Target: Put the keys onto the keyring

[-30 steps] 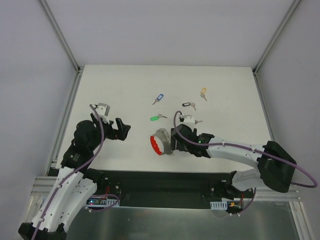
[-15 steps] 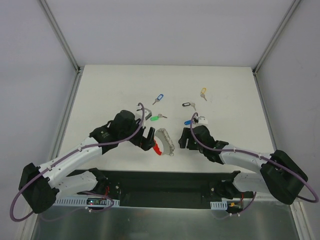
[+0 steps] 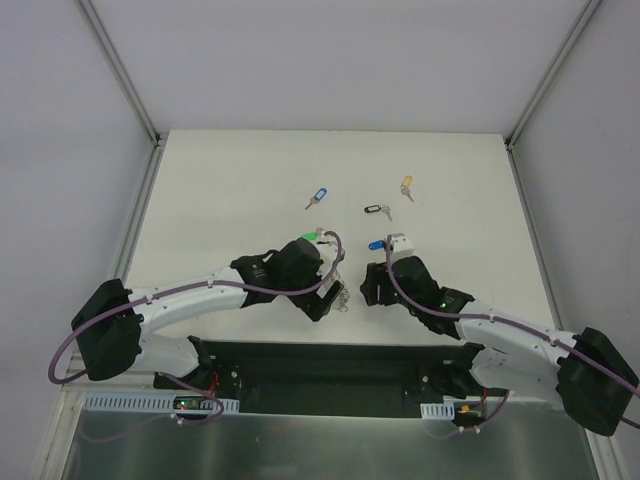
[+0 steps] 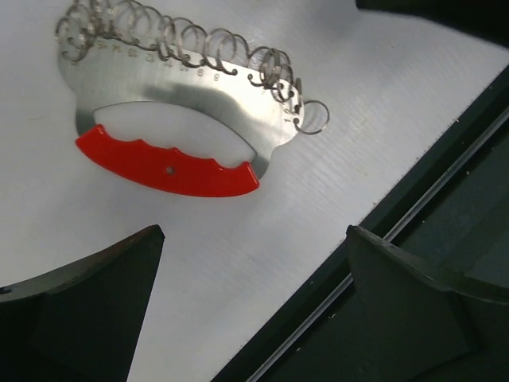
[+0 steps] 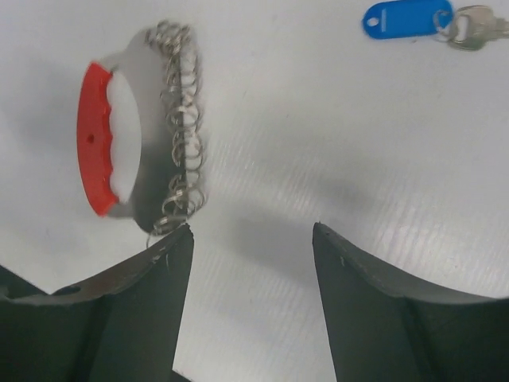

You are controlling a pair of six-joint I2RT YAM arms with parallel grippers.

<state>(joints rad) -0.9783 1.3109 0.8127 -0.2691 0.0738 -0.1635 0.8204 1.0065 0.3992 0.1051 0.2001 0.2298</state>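
White tabletop (image 3: 230,180), grey walls (image 3: 300,60) all round, metal frame posts (image 3: 120,65) rising at the far corners. By the middle of the near edge the keyring (image 4: 167,163) lies flat, showing its red grip and a row of wire rings. The left gripper (image 4: 254,239) hangs right above it, jaws wide, nothing held. The right gripper (image 5: 253,231) sits just beside it, jaws apart, empty too. One blue key (image 5: 402,17) lies near it. The green key (image 3: 308,237), black key (image 3: 376,210), yellow key (image 3: 406,184) and second blue key (image 3: 317,196) are scattered mid-table.
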